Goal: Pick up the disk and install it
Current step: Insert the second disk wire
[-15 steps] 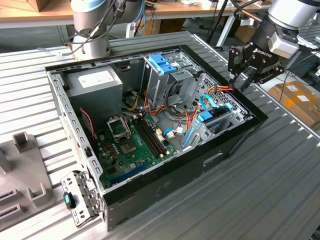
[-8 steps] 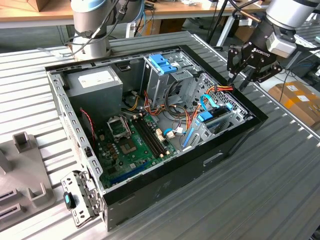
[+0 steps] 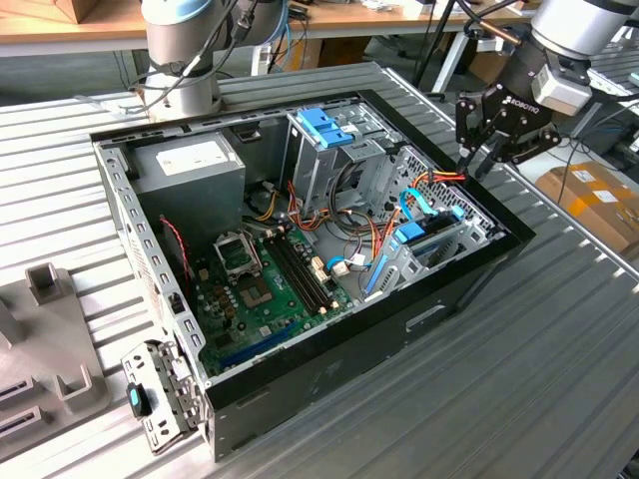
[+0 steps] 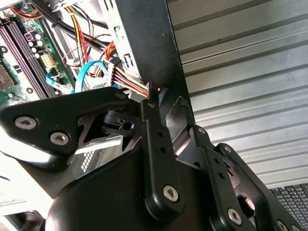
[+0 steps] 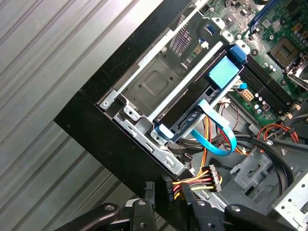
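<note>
Above the case rim point(image 3: 499, 225), the claw point(image 3: 477, 160) hovers beside the seated disk point(image 5: 202, 94).

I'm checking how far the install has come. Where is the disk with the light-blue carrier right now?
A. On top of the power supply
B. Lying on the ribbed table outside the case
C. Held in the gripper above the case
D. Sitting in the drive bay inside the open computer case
D. The disk sits in the bay at the case's edge, blue tab showing, while the gripper hovers above that corner with a power cable's connector between its fingers.
</note>
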Tool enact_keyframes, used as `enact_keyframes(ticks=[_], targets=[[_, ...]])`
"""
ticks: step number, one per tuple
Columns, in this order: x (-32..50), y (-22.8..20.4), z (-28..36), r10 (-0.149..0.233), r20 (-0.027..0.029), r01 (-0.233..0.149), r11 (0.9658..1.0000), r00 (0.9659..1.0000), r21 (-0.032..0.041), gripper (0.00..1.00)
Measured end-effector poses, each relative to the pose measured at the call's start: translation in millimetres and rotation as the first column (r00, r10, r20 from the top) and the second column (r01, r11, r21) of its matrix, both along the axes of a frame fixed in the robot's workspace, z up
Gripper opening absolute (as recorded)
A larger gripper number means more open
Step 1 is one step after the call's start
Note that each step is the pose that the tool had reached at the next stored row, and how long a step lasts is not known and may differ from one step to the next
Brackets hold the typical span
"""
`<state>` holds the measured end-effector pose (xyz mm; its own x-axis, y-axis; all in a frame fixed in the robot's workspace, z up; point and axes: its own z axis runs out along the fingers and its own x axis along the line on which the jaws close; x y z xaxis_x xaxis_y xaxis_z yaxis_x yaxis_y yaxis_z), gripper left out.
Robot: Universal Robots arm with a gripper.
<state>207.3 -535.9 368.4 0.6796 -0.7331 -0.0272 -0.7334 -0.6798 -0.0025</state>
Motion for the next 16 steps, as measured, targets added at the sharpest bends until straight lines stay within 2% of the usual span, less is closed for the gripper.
enact_keyframes(ticks=[3,7,8,9,15,16], targets=[[0.0,0.0,-3.9,0.000,-0.0001,0.000,1.0000,1.0000,0.0001,0.35],[0.0,0.0,-4.0,0.000,0.0000,0.000,1.0000,1.0000,-0.0002,0.35],[0.0,0.0,-4.1,0.000,0.0000,0.000,1.0000,1.0000,0.0000,0.33],[0.0,0.0,-4.1,0.000,0.0000,0.000,1.0000,1.0000,-0.0001,0.25],[0.0,0.0,-4.1,0.000,0.0000,0.000,1.0000,1.0000,0.0000,0.25],[0.0,0.0,-3.0,0.000,0.0001,0.000,1.0000,1.0000,0.0025,0.25]])
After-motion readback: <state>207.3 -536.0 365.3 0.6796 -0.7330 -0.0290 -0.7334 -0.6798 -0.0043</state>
